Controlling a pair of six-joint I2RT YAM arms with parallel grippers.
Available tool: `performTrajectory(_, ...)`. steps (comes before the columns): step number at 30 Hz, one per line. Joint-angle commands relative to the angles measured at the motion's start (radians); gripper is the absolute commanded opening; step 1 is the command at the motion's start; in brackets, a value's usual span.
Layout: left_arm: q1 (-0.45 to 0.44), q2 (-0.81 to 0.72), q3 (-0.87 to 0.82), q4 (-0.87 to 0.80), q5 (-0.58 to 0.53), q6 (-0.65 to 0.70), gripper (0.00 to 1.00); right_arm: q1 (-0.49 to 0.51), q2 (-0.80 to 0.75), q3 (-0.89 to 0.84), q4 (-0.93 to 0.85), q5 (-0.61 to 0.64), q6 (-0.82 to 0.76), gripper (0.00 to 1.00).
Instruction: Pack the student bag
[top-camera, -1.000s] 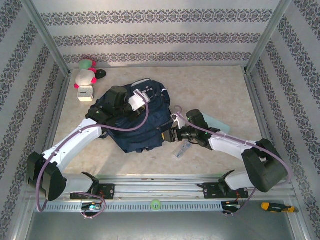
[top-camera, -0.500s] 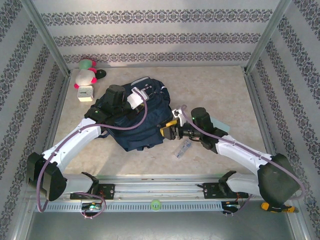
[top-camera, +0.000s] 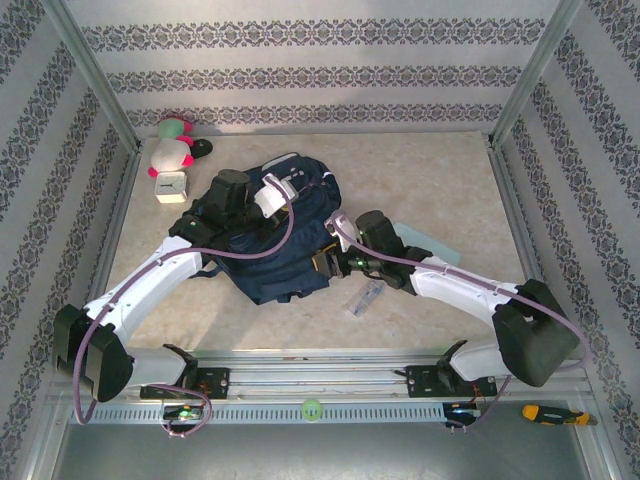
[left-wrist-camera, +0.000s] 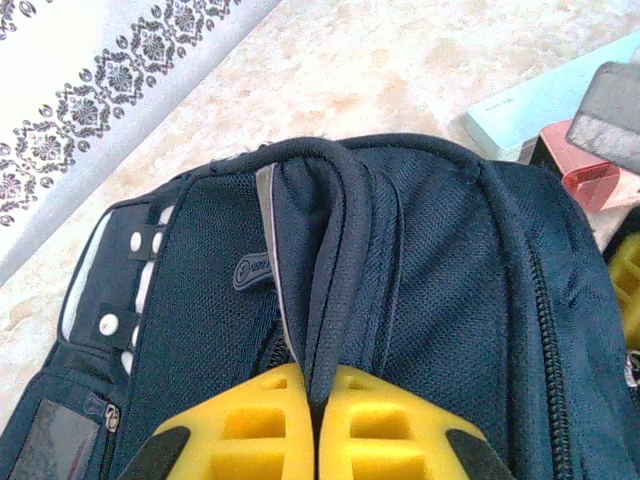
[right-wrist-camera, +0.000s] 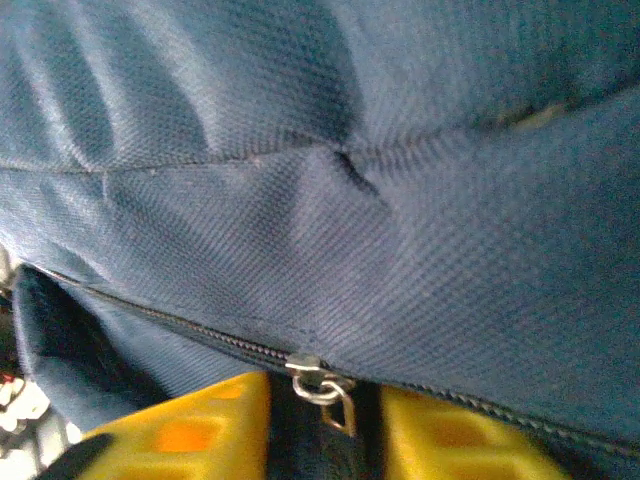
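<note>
Tabletop (top-camera: 430, 170) in pale marbled beige carries everything you are working with. The student bag (top-camera: 275, 265) lies on it left of centre, navy and slumped, with your two arms reaching in from either side.

Your left gripper (left-wrist-camera: 316, 390) sits at the bag's far end. Its yellow fingers are pressed together, pinching a raised ridge of navy fabric between them.

Your right gripper (right-wrist-camera: 325, 420) is pushed against the bag's near right side, so close that blue weave crowds the right wrist view. Its fingers stand a little apart with the zipper pull (right-wrist-camera: 322, 385) hanging in the gap. They do not yet pinch the pull or anything else.

Two plush toys (top-camera: 172, 148) rest in the far left corner, with a small white cube (top-camera: 172, 186) just in front of them. A flat light-blue box (top-camera: 437, 247) lies to the right of the bag, partly under your right arm. A small grey object (top-camera: 366, 298) lies on the tabletop near the bag's lower right corner.
</note>
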Motion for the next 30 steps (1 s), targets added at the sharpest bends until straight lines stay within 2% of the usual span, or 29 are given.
performTrajectory(1,0.015,-0.041,0.046,0.175,0.023,-0.014,0.0,0.013,-0.009,0.019,-0.034,0.01,-0.02,0.12)
performTrajectory(3,0.019,-0.038,0.042,0.17,0.017,-0.008,0.0,0.012,-0.028,0.006,-0.039,0.012,-0.019,0.04)
performTrajectory(5,0.028,-0.037,0.035,0.165,0.008,-0.005,0.0,0.009,-0.047,-0.008,-0.049,0.007,-0.015,0.03)
performTrajectory(7,0.036,-0.033,0.031,0.159,0.004,0.002,0.0,-0.001,-0.057,-0.022,-0.047,-0.024,0.001,0.11)
performTrajectory(11,0.039,-0.034,0.02,0.157,0.009,-0.001,0.0,-0.016,-0.056,-0.029,-0.051,-0.058,0.021,0.14)
performTrajectory(13,0.039,-0.036,0.02,0.157,0.011,-0.004,0.0,-0.017,-0.055,-0.028,-0.057,-0.057,0.021,0.19)
performTrajectory(16,0.04,-0.037,0.02,0.157,0.01,-0.003,0.0,-0.016,-0.058,-0.012,-0.09,-0.029,0.016,0.33)
performTrajectory(21,0.041,-0.037,0.022,0.15,0.009,0.0,0.0,-0.014,-0.092,0.013,-0.177,0.029,-0.001,0.41)
performTrajectory(23,0.041,-0.038,0.02,0.152,0.013,0.0,0.0,-0.014,-0.104,0.014,-0.194,0.037,-0.001,0.32)
performTrajectory(26,0.041,-0.036,0.021,0.155,0.017,-0.003,0.0,-0.012,-0.103,0.017,-0.199,0.033,-0.001,0.14)
performTrajectory(30,0.041,-0.036,0.019,0.156,0.018,-0.004,0.0,-0.01,-0.088,0.036,-0.221,0.026,-0.006,0.05)
